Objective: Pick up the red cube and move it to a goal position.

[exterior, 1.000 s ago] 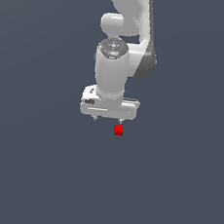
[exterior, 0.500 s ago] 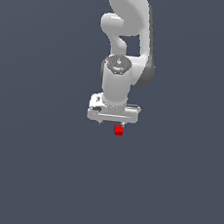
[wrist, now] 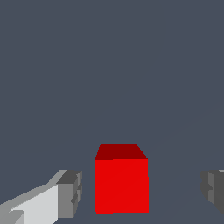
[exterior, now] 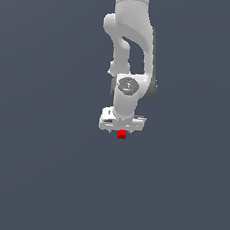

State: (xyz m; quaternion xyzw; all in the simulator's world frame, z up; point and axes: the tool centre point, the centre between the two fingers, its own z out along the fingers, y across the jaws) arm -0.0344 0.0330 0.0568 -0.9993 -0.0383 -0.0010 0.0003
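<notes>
The red cube (exterior: 121,134) is a tiny bright red plain block on the dark grey floor, just under the white robot hand in the exterior view. In the wrist view the red cube (wrist: 121,179) stands between my two fingers, with a gap on each side. My gripper (wrist: 142,192) is open around it: one grey fingertip (wrist: 70,194) is on one side and the other fingertip (wrist: 213,188) is on the far side. Neither pad touches the cube. In the exterior view my gripper (exterior: 121,131) is low over the cube and hides part of it.
The white arm (exterior: 131,48) rises from the hand toward the exterior view's top edge. The plain dark grey floor (exterior: 40,179) spreads all around. No other object shows.
The arm has lowered the hand and moved it to the right in the exterior view, over the cube. The fingers now straddle the cube, which has stayed in place.
</notes>
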